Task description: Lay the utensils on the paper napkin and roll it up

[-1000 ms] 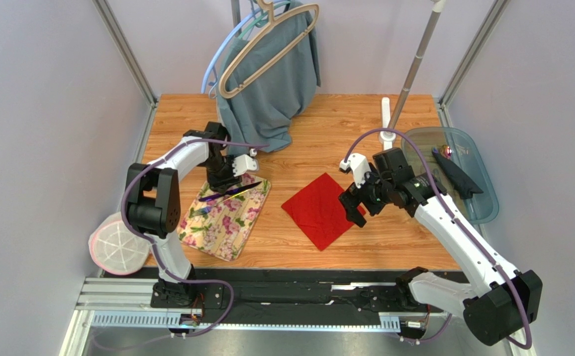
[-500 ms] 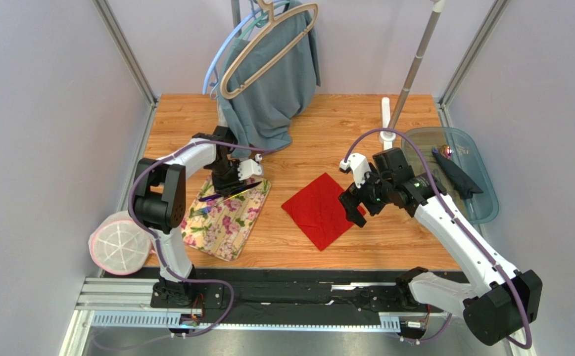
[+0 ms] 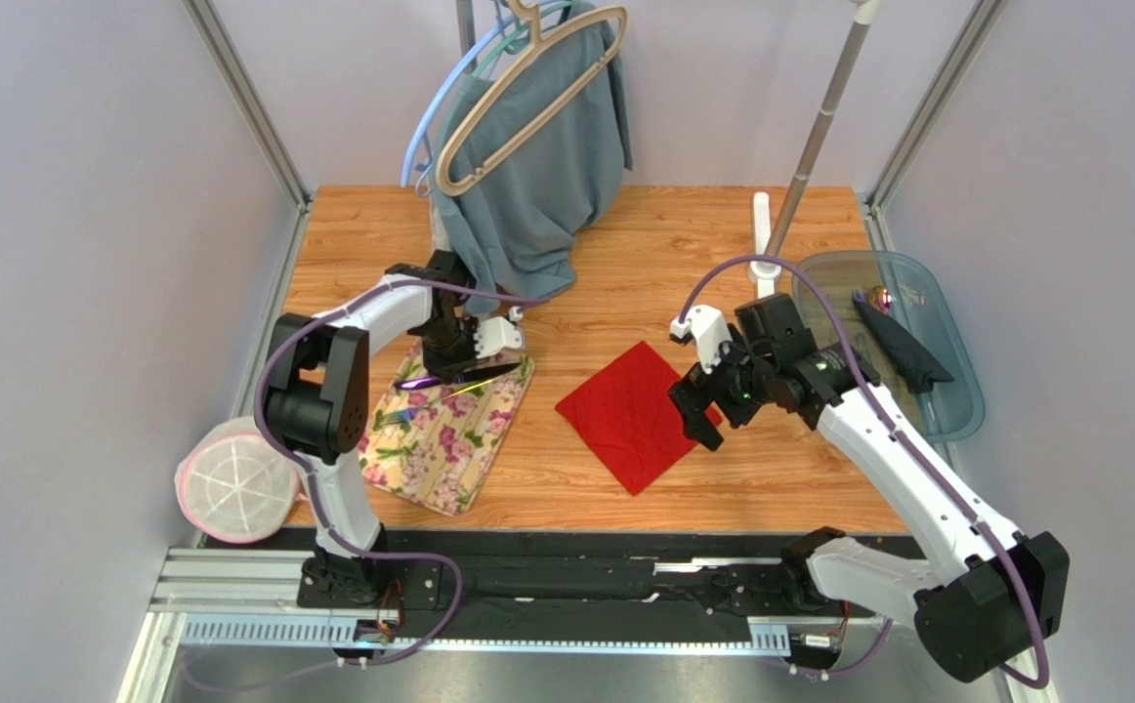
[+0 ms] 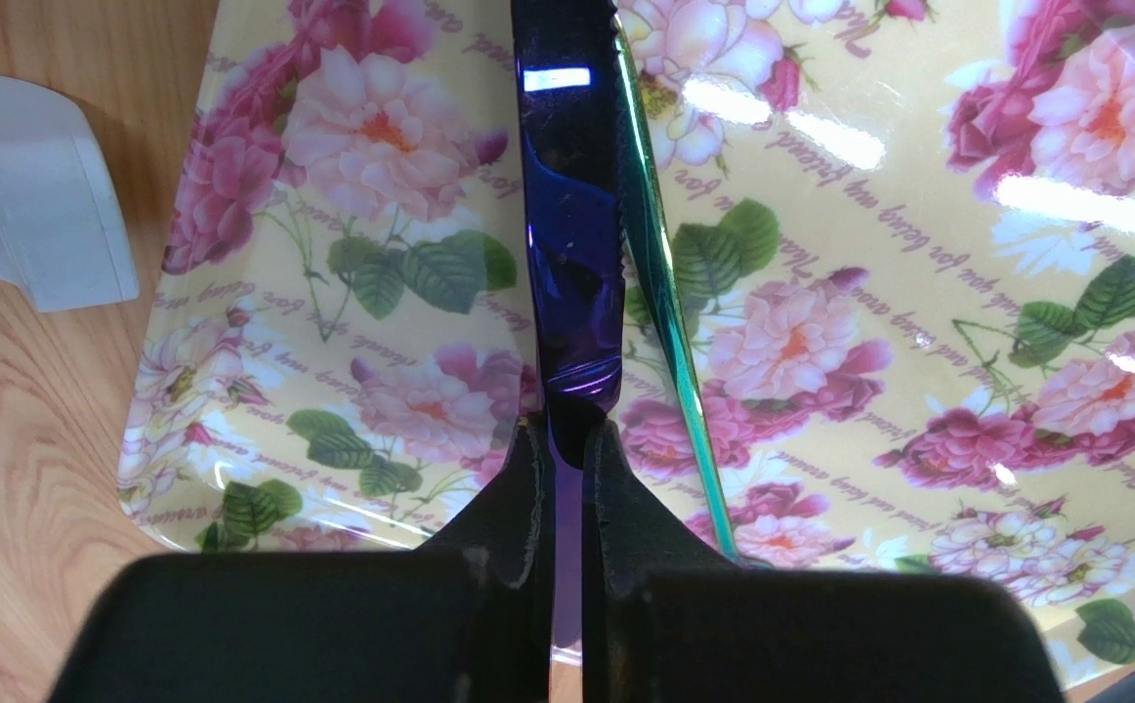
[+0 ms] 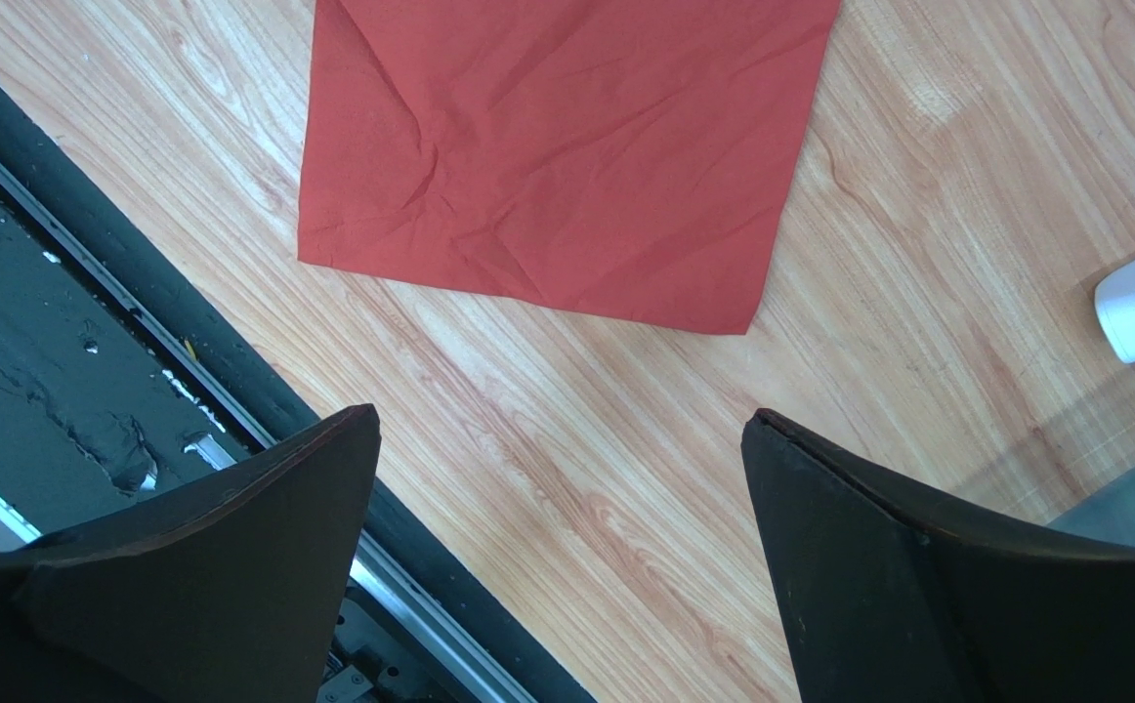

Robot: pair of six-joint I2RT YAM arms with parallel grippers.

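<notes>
**Left tool (image 4: 566, 435) pinched on the purple utensil (image 4: 571, 249), red napkin (image 5: 559, 147) well apart**

I hold the purple utensil near its middle, jaws nearly shut; it lies on the floral mat (image 4: 970, 293) with the green utensil (image 4: 665, 337) touching alongside. The napkin lies flat on the desk (image 5: 896, 293) just ahead of my wide-open, empty right tool (image 5: 552, 425). So narrow a grip could let the piece swing or slip, or drag the green one along.

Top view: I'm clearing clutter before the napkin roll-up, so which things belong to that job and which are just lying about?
Job: utensils, the purple utensil pinched in the left hand; red napkin.
Lying about: floral mat, grey-green garment, beige hanger, clear bin.
</notes>
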